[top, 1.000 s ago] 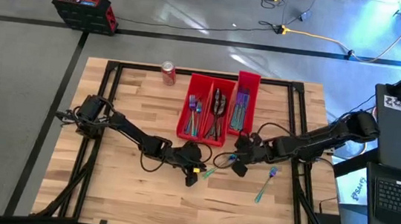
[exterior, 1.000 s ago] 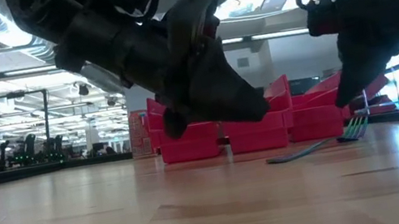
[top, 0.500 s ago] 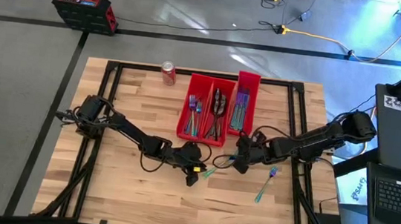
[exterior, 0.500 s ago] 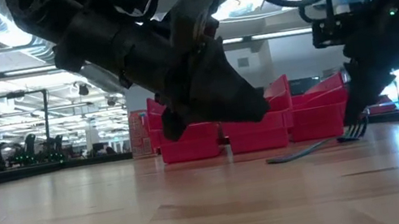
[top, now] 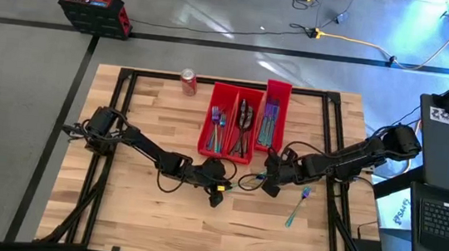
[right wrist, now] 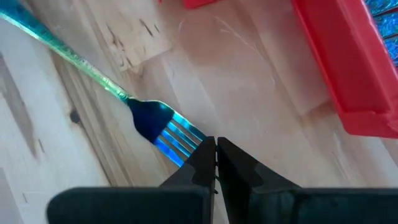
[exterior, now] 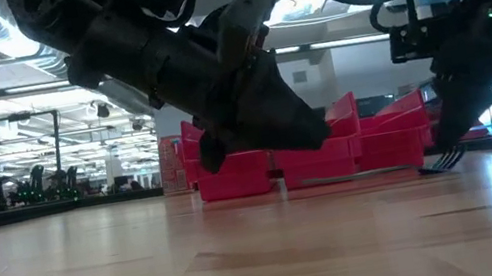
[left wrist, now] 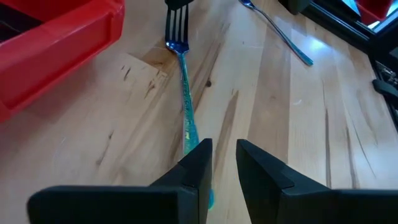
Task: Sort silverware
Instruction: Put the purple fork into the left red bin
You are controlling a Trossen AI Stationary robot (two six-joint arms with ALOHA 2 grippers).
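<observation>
Fork pinched at one end

My left tool (left wrist: pixel 222 163) is part open above the fork (left wrist: pixel 185 106) handle; right tool (right wrist: pixel 215 153), pressed together, grips its tines mid-desk (top: pixel 132 208).

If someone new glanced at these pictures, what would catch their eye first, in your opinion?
Probably the iridescent teal-blue fork lying mid-table, with the left end effector at its handle end and the shut right end effector at its tines. Next, the three red bins of sorted cutlery behind it.

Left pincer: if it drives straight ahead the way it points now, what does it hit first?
Probably the right pincer. The left pincer looks along the slim teal-blue metal fork, whose tines the right one pinches at the far end. Depth is unclear; the long red plastic bin sits off to the side.
</observation>
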